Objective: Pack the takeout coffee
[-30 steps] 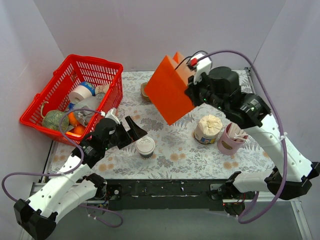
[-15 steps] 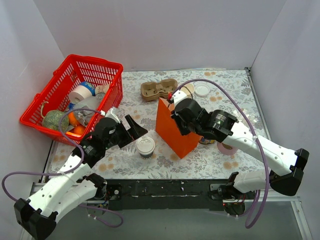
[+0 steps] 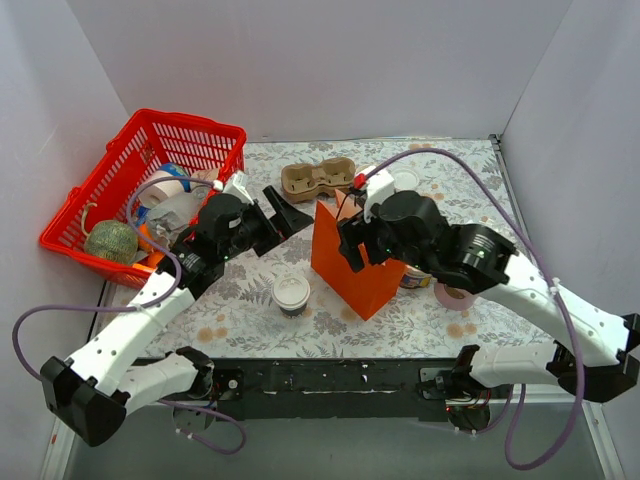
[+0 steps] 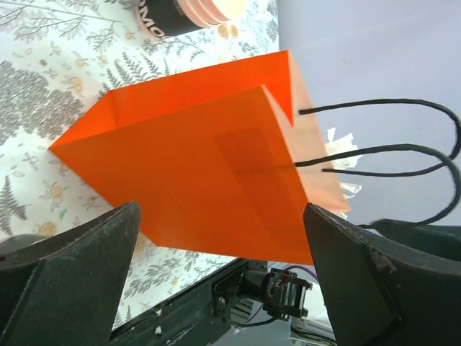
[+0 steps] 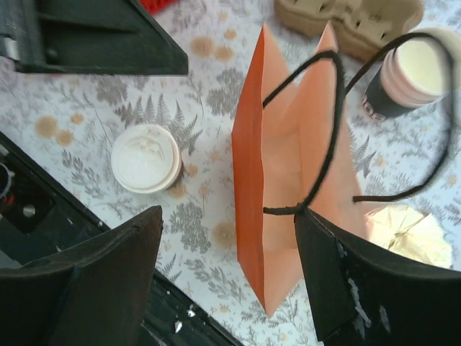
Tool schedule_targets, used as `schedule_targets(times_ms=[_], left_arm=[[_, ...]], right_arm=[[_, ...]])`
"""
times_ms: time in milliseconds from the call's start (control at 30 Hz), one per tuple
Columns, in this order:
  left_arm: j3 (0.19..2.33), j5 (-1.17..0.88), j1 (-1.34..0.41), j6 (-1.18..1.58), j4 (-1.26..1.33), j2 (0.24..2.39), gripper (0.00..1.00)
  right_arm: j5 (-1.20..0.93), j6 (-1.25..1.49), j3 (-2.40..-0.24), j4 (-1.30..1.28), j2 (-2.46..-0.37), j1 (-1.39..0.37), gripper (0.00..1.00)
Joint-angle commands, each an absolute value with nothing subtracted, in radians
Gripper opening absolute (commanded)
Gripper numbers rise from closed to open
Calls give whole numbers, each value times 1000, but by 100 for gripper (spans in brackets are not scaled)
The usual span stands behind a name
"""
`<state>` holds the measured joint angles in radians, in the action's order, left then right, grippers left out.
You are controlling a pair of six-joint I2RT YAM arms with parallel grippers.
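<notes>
The takeout coffee (image 3: 291, 294) (image 5: 146, 158), a small cup under a white lid, stands alone on the floral table in front of the left arm. Just to its right an orange paper bag (image 3: 350, 262) (image 5: 288, 180) (image 4: 194, 158) stands upright with its mouth open. My right gripper (image 3: 352, 246) (image 5: 227, 216) hovers over the bag's near end, open, holding nothing; the black cord handles (image 5: 328, 130) curve past its right finger. My left gripper (image 3: 285, 210) (image 4: 220, 209) is open and empty, raised left of the bag and facing its side.
Behind the bag are a lidless cup (image 5: 410, 76) (image 4: 187, 11), a cardboard cup carrier (image 3: 318, 178) and a loose white lid (image 3: 405, 180). A red basket (image 3: 185, 120) of groceries stands at the left. A pink cup (image 3: 455, 295) and a wrapped tub (image 5: 407, 234) are on the right.
The right gripper brought the tilted bag down, stood it on the table and opened, letting go of it. The left gripper swung up and away from the coffee toward the bag's side.
</notes>
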<state>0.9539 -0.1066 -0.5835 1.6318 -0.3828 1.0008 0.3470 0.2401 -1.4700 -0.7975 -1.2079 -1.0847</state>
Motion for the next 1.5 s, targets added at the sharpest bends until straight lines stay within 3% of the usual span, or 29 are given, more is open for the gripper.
schedule_targets(times_ms=[0,300,500,633,933,1100,1267,1467], left_arm=[[1035,-161,-581,1629,-339,1063,98],[1150,-151,-646,1562,-396,1213,98],[1186,-32,-712,1551,-436,1235,98],[1207,-18,-732,1549,-452,1278,98],[1244,97,-799,1552,-486,1345,98],[1267,184,-830,1563,-538,1356,98],[1258,206,-844,1580,-572,1342,81],[1252,198,-851,1589,-571,1332,70]], right_arm=[[431,198,-1542,-753,-1129,-1086,82],[851,282,-1508,-890,-1118,-1065,86],[562,190,-1365,-740,-1101,-847,85],[344,114,-1312,-649,-1117,-793,82],[304,144,-1308,-659,-1175,-778,77],[304,141,-1316,-658,-1126,-778,80],[229,147,-1310,-650,-1039,-778,82],[-36,109,-1273,-637,-989,-778,82]])
